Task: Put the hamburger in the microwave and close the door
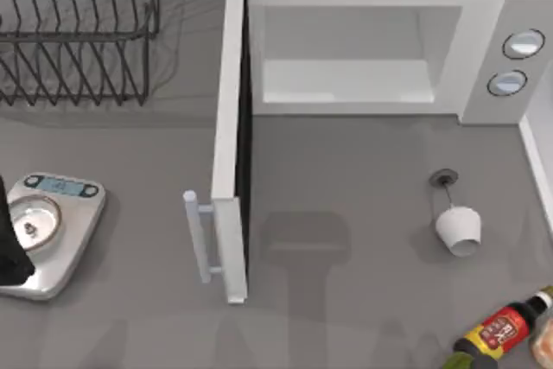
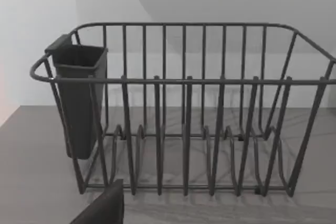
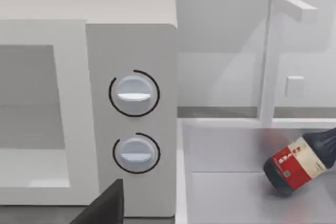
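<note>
A dark wedge of the left gripper (image 2: 105,208) sat closest to its wrist camera, and the right gripper (image 3: 105,208) likewise; whether either was open or closed could not be told. The large white box microwave (image 1: 484,49) stood at the table's rear, its pale grey cavity bare. Its tall white door (image 1: 226,153) stood swung wide open. A dark wire dish rack (image 1: 78,32) stood rear left, and a silver kitchen scale (image 1: 73,222) near the left edge. A dark red-labelled bottle (image 1: 501,330) lay front right, beside a pale orange shape (image 1: 546,341), possibly the hamburger. A white cup (image 1: 458,229) lay tipped over.
</note>
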You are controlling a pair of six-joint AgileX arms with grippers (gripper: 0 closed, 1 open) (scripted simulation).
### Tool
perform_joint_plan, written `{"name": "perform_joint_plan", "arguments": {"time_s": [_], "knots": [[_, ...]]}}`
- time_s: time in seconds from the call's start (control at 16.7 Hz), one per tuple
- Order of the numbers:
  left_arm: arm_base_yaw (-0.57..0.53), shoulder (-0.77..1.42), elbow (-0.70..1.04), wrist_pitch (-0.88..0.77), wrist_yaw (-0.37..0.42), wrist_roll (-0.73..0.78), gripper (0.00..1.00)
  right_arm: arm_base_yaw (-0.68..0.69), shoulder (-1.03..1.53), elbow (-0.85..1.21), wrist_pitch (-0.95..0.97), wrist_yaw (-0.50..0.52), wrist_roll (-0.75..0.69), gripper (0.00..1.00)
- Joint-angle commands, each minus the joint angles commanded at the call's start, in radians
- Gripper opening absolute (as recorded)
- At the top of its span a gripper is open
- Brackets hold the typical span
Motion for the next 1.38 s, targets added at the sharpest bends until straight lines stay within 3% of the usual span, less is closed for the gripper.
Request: {"name": "perform_joint_plan", "arguments": {"time_s": [0.42,1.08,1.38], "knots": [[0.000,0.000,0.000,0.000,0.000,0.000,1.00,0.034,0.163,0.104,-0.143,0.000,-0.112,1.00],[0.000,0.000,0.000,0.000,0.000,0.000,1.00,0.188,1.016,0.573,-0.791,0.001,-0.616,1.00],[0.000,0.000,0.000,0.000,0.000,0.000,1.00,0.233,1.266,0.706,-0.974,0.000,-0.759,1.00]]}}
